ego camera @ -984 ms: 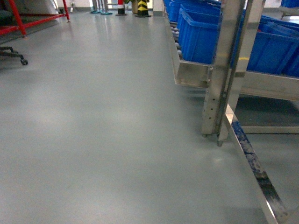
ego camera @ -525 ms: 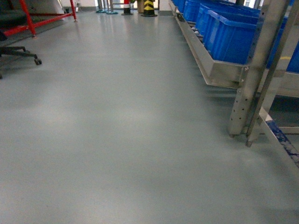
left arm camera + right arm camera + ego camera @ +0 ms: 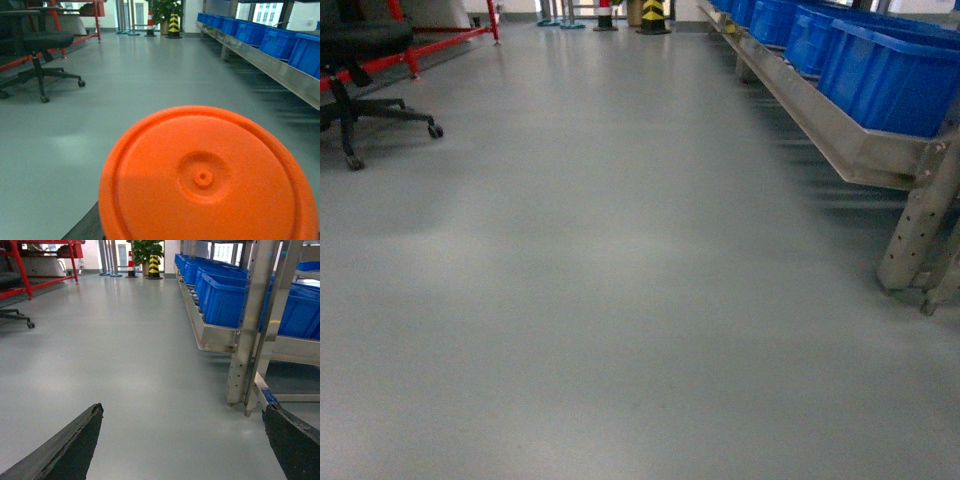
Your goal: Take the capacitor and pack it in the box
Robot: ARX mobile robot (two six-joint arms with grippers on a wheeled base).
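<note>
An orange round object (image 3: 205,177) with a flat moulded face fills the lower part of the left wrist view, raised above the grey floor. It sits right in front of my left gripper and hides the jaws. Only a dark finger (image 3: 90,229) shows at its lower left edge. I cannot tell whether this object is the capacitor. My right gripper (image 3: 183,409) hangs open over bare floor, with nothing between its two dark fingers. The box is out of view. Neither gripper shows in the head view.
A steel rack (image 3: 840,135) with blue bins (image 3: 890,70) runs along the right. One rack leg (image 3: 915,235) stands on the floor nearby. A black office chair (image 3: 365,70) and a red frame (image 3: 450,40) stand at the far left. A striped bollard (image 3: 653,15) stands at the far end.
The head view has swung left: the rack and blue bins slid toward the right edge, and the office chair came further into view at the left.
</note>
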